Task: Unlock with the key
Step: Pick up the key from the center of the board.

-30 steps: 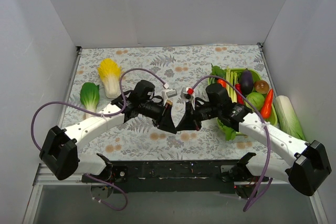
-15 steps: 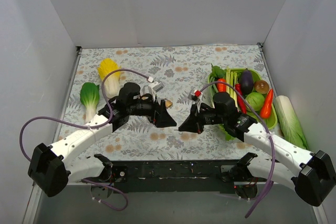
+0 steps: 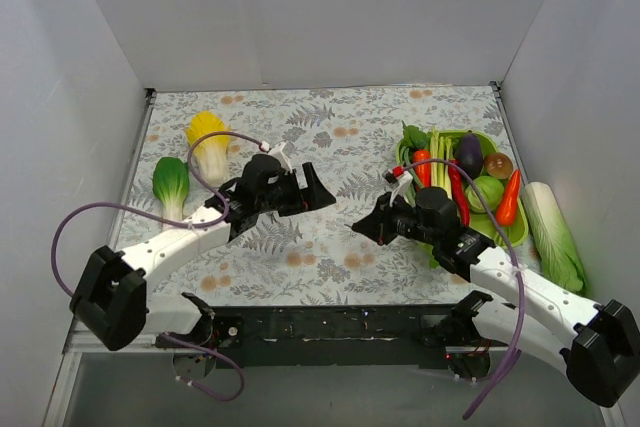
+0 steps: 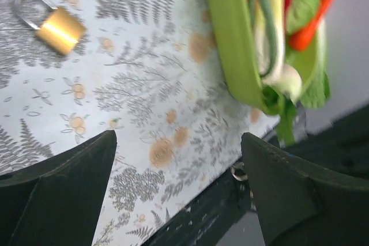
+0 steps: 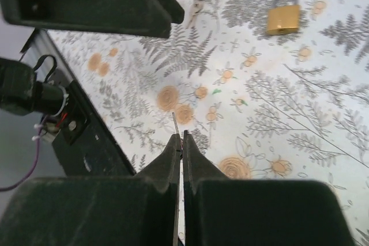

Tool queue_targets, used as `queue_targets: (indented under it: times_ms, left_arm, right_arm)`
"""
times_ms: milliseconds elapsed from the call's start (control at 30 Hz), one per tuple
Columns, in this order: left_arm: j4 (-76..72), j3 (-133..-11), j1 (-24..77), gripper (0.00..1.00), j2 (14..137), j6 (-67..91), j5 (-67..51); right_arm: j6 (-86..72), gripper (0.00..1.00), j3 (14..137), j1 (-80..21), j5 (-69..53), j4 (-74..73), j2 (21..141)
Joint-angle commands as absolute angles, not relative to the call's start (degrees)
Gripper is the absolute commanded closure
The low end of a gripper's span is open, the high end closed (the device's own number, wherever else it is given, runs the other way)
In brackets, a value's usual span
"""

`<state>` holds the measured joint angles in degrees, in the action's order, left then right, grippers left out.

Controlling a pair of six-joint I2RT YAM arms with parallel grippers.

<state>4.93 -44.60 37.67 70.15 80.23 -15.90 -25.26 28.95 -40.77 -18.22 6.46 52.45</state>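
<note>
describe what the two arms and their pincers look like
The left arm and right arm match: white tubular links, blocky black joints, and a purple cable looping along each. The left pincer and right pincer are black with flat wedge-shaped fingers.

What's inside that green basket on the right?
An eggplant, a carrot, a red chili, green stalks and leaves show in the basket. The right arm covers its near corner, so anything there is hidden.
</note>
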Motion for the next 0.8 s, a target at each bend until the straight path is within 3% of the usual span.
queue_targets:
  times_ms: [0, 133, 433, 600, 767]
  left_arm:
    - [14.3, -50.7, 37.6, 0.14, 76.8, 89.7, 1.6]
    - [19.0, -57.8, 40.2, 0.15, 83.9, 93.4, 9.2]
    - [29.1, -70.4, 41.5, 0.16, 102.7, 96.2, 14.6]
    - [28.9, -73.8, 42.1, 0.19, 103.9, 97.4, 14.8]
    - [23.1, -69.4, 43.7, 0.19, 94.3, 97.2, 13.2]
  right_arm:
    - [-26.4, 0.99, 28.0, -39.8, -9.9, 7.6, 49.5]
    - [-25.2, 0.99, 27.8, -39.6, -7.0, 5.8, 47.2]
    - [-24.4, 0.99, 24.7, -39.6, -6.2, 7.6, 42.8]
    - [-23.6, 0.99, 23.8, -39.6, -6.9, 7.5, 40.3]
    - [-16.4, 0.99, 24.5, -39.6, -7.7, 7.0, 38.7]
